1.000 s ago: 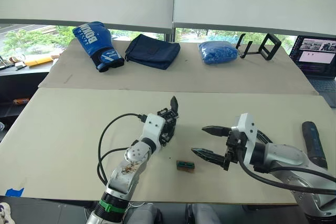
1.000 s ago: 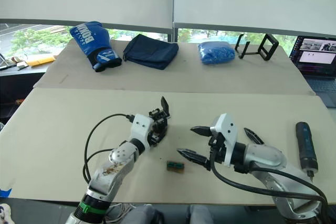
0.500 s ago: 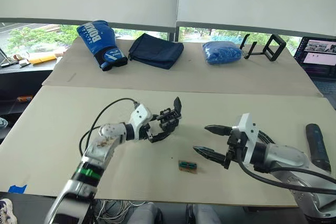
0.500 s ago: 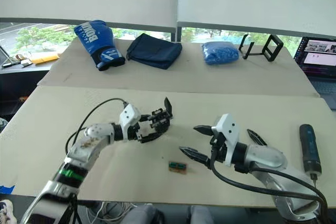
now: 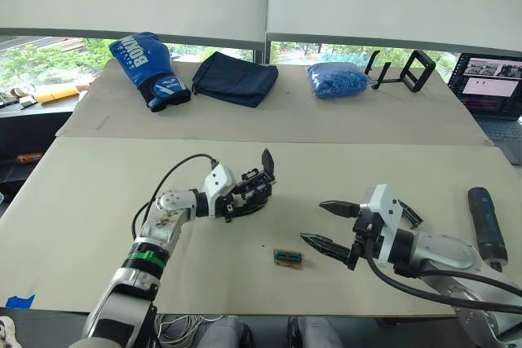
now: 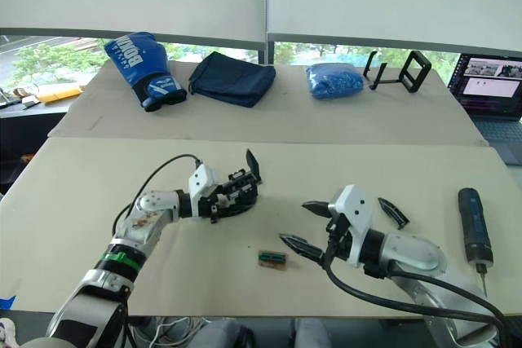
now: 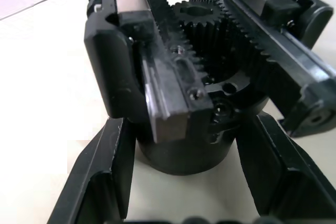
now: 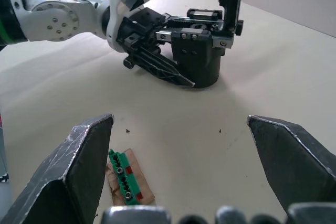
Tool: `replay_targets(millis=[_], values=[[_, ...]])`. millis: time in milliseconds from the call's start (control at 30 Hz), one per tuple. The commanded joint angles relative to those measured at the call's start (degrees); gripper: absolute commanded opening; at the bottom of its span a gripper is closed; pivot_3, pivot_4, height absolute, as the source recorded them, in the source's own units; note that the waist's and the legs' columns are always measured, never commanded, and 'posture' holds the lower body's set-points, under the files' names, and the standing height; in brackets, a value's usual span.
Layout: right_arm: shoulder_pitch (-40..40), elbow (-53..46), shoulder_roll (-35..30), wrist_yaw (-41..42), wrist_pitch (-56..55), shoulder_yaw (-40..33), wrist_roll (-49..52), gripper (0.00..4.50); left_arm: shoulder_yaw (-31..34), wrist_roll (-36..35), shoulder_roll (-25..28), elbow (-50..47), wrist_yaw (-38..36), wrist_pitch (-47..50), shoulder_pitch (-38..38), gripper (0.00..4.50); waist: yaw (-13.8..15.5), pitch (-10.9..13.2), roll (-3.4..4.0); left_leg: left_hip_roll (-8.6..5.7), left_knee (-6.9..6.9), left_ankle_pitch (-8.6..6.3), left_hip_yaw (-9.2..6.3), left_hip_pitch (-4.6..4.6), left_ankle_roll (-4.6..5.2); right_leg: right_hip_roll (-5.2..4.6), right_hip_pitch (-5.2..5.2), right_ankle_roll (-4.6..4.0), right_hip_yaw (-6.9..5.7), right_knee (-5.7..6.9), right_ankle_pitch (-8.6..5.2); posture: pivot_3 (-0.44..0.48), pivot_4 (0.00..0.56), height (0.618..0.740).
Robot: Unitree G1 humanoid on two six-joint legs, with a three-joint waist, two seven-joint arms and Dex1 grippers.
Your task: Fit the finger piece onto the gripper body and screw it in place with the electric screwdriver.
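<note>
Black fingers of the left gripper (image 5: 245, 199) clamp the gripper body (image 5: 256, 188) on the tan table (image 5: 90, 201). Just right and nearer lies a small green block (image 5: 288, 257). The right gripper (image 5: 326, 226) hovers with fingers spread. The finger piece (image 6: 393, 212) lies behind it, the electric screwdriver (image 6: 471, 225) farthest right.

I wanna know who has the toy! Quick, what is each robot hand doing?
Left gripper: shut on the gripper body.
Right gripper: open, holding nothing.
</note>
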Motion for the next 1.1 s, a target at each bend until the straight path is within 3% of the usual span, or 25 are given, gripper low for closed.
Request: replay_targets(millis=[33, 133, 233, 367, 467, 567, 633, 700, 767, 800, 967, 1100], values=[[0.21, -2.17, 0.35, 0.02, -1.81, -0.55, 0.04, 4.50, 4.56, -2.38, -2.73, -18.51, 12.86, 8.76, 3.77, 2.28, 0.09, 0.01, -0.01, 0.00, 0.01, 0.00, -0.01, -0.01, 0.00, -0.01, 0.01, 0.00, 0.01, 0.02, 0.00, 0.000, 0.150, 0.740], [1.42, -2.41, 0.12, 0.46, -2.47, -0.86, -0.25, 4.50, 6.64, 1.16, -6.81, -32.43, 27.99, 18.54, 8.71, 2.28, 0.23, 0.02, -0.01, -0.01, 0.07, 0.00, -0.11, -0.05, -0.01, -0.02, 0.04, 0.01, 0.00, 0.01, 0.01, 0.000, 0.150, 0.740], [1.73, -2.50, 0.05, 0.40, -2.64, -1.09, -0.44, 4.50, 5.34, 6.23, -9.13, -39.68, 37.52, 26.75, 11.17, 2.28, 0.37, 0.01, -0.01, -0.01, 0.05, -0.01, -0.14, -0.04, -0.01, -0.02, 0.06, 0.01, 0.02, 0.03, 0.01, 0.000, 0.150, 0.740], [1.67, -2.56, 0.44, 0.01, -2.59, -1.13, -0.42, 4.50, 4.30, 9.73, -12.24, -39.94, 44.71, 29.96, 11.84, 2.28, 0.68, 0.01, -0.01, -0.02, 0.06, -0.01, -0.15, -0.01, -0.01, 0.00, 0.08, 0.01, 0.02, 0.06, 0.01, 0.000, 0.150, 0.740], [1.61, -1.95, 0.80, 0.00, -3.17, -0.28, -1.21, 4.50, 3.25, 13.07, -15.06, -30.79, 49.94, 26.41, 11.54, 2.28, 1.06, 0.01, -0.01, -0.03, 0.05, -0.01, -0.15, -0.03, 0.00, 0.00, 0.05, 0.01, 0.03, 0.06, 0.01, 0.000, 0.150, 0.740], [1.14, -1.70, 1.18, -0.26, -3.07, -0.27, -1.37, 4.50, 3.28, 12.33, -18.36, -29.73, 51.91, 25.67, 13.01, 2.28, 1.61, 0.01, -0.01, -0.03, 0.06, -0.01, -0.14, -0.03, 0.01, 0.00, 0.06, 0.01, 0.03, 0.03, 0.01, 0.000, 0.150, 0.740], [1.03, -1.51, 1.26, -0.16, -3.07, -0.49, -1.34, 4.50, 2.46, 12.21, -18.59, -30.61, 51.37, 25.08, 13.88, 2.28, 1.63, 0.01, -0.01, -0.03, 0.07, -0.01, -0.14, -0.04, 0.00, -0.02, 0.06, 0.01, 0.03, 0.03, 0.01, 0.000, 0.150, 0.740], [0.88, -1.26, 1.11, 0.22, -3.22, -0.31, -1.62, 4.50, 2.57, 11.06, -17.68, -31.31, 49.30, 25.25, 14.45, 3.39, 1.59, 0.01, -0.01, -0.02, 0.06, -0.02, -0.15, -0.04, 0.01, -0.02, 0.05, 0.01, 0.02, 0.03, 0.00, 0.000, 0.150, 0.740], [0.45, -0.93, 1.04, 0.52, -3.29, -0.07, -1.90, 4.50, 3.91, 8.00, -15.70, -32.39, 45.41, 26.79, 14.85, 4.20, 1.53, 0.01, 0.00, -0.01, 0.05, -0.01, -0.14, -0.04, 0.01, -0.02, 0.03, 0.00, 0.02, 0.04, 0.00, 0.000, 0.150, 0.740], [0.11, -0.76, 1.08, 0.56, -3.22, -0.05, -1.92, 4.50, 4.85, 6.07, -14.11, -32.91, 42.84, 27.90, 14.99, 4.40, 1.49, 0.01, 0.00, -0.01, 0.05, -0.01, -0.14, -0.03, 0.00, -0.01, 0.03, 0.00, 0.02, 0.05, 0.00, 0.000, 0.150, 0.740], [-1.70, 0.97, 1.19, 1.33, -3.53, 0.32, -2.31, 4.50, 5.96, 0.97, -0.41, -25.20, 24.32, 24.93, 11.16, 4.40, 1.20, -0.02, 0.04, 0.03, 0.05, 0.00, -0.14, 0.04, -0.01, 0.01, 0.02, -0.03, -0.01, 0.14, -0.02, 0.000, 0.150, 0.740], [-2.55, 1.50, 1.33, 1.64, -3.57, 0.66, -2.49, 4.50, 3.31, 2.37, 5.16, -10.77, 12.09, 13.24, 3.99, 4.40, 1.42, -0.03, 0.07, -0.04, 0.06, 0.00, -0.13, 0.07, -0.01, 0.02, 0.07, -0.04, -0.03, 0.12, -0.02, 0.000, 0.150, 0.740]])
